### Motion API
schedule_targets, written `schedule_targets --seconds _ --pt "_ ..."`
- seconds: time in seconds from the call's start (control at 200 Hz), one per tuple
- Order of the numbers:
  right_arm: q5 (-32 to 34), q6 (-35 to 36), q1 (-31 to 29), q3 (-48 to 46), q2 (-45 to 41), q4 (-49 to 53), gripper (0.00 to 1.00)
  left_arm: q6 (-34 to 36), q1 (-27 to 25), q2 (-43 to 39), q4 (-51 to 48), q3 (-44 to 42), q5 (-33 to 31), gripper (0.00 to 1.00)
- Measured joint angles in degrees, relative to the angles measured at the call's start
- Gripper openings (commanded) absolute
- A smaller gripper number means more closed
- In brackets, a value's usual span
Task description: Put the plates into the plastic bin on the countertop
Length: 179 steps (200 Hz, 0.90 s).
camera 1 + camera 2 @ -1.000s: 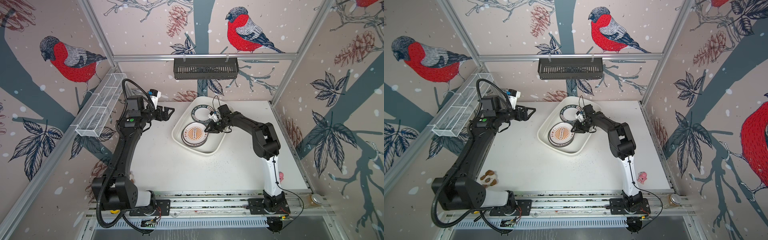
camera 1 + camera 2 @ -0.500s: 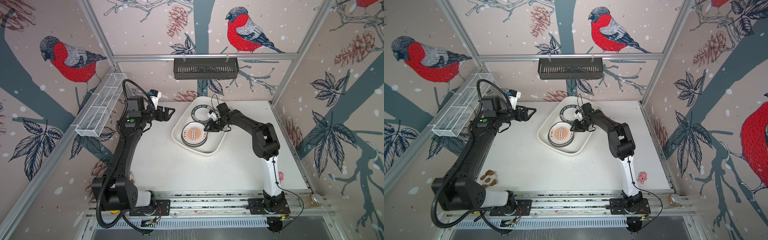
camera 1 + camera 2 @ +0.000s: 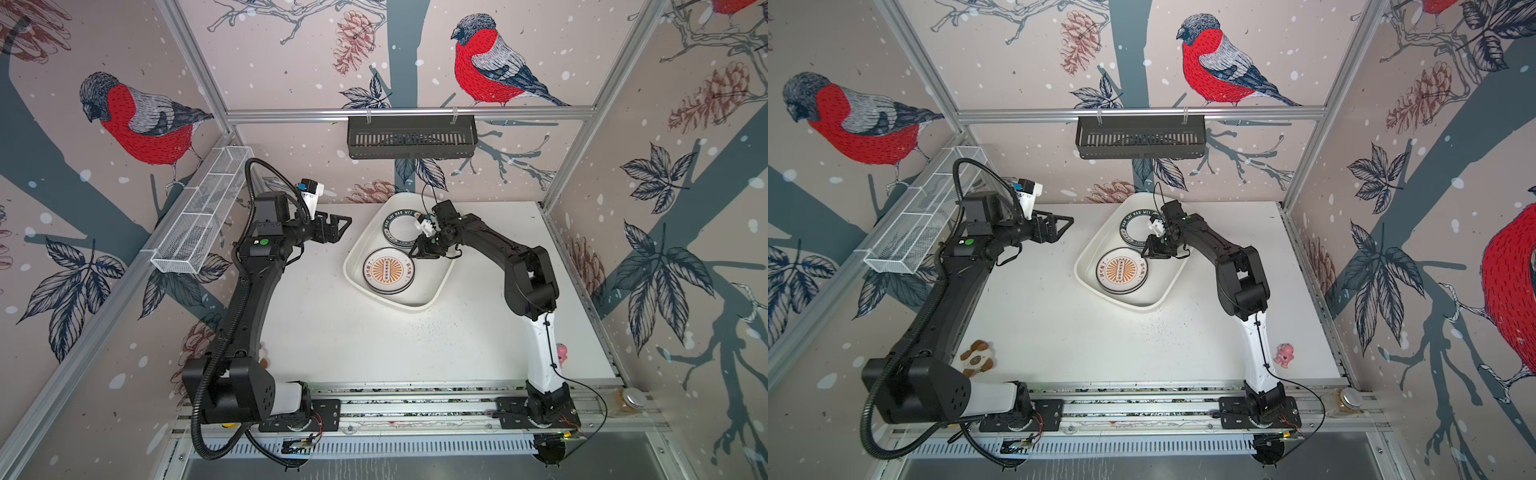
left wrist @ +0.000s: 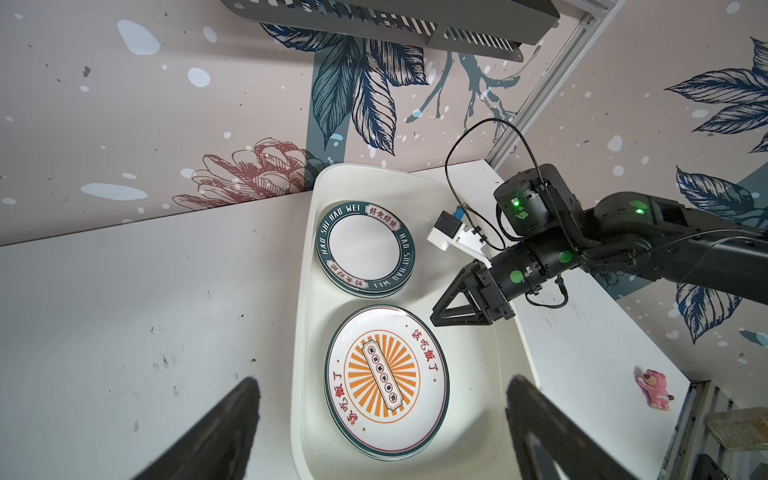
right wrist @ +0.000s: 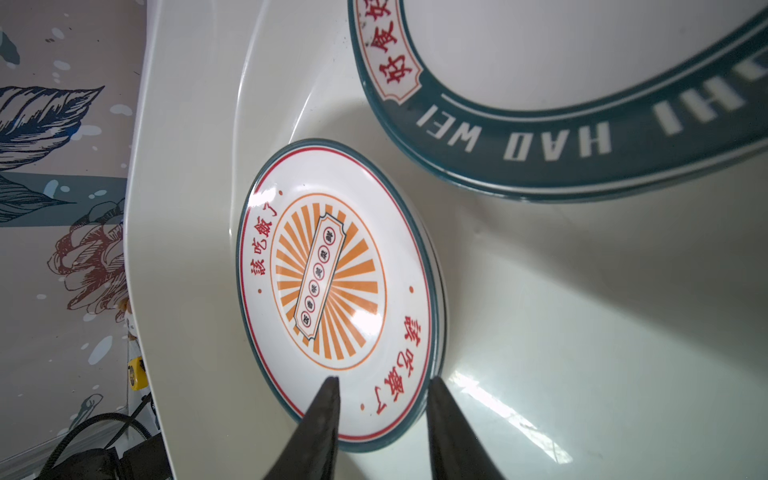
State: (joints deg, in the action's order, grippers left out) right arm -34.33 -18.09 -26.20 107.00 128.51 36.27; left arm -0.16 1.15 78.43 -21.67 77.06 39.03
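Inside the bin [image 4: 297, 332], one plate [image 4: 361, 249] reads HAO WEI.

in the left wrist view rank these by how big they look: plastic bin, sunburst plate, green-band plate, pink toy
1. plastic bin
2. sunburst plate, though it lies nearer this camera than the next, so the gap may be smaller than it looks
3. green-band plate
4. pink toy
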Motion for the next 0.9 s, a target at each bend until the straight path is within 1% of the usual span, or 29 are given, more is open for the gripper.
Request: schedule_targets --seconds 0.11,0.21,0.46,0.751,0.896 --pt "0.55 -0.22 0.0 1.16 1.03 -0.61 0.34 0.0 -0.09 0.0 0.02 0.0 0.0 0.92" --pt "2.78 -0.42 -0.22 3.78 3.63 -0.72 0.3 -0.02 -0.26 0.02 0.02 0.0 0.09 0.92" --pt "8.02 -1.25 -1.55 9.4 9.29 -0.2 0.29 -0.07 -0.59 0.48 0.02 -0.02 0.17 0.92" --pt "11.67 -1.68 -1.75 10.38 9.84 -0.46 0.26 -0.48 -0.61 0.94 0.09 -0.02 0.2 0.92" --pt "12.26 -2.75 -1.7 8.35 8.74 -2.45 0.26 -0.5 -0.61 1.01 0.09 -0.02 0.2 0.92"
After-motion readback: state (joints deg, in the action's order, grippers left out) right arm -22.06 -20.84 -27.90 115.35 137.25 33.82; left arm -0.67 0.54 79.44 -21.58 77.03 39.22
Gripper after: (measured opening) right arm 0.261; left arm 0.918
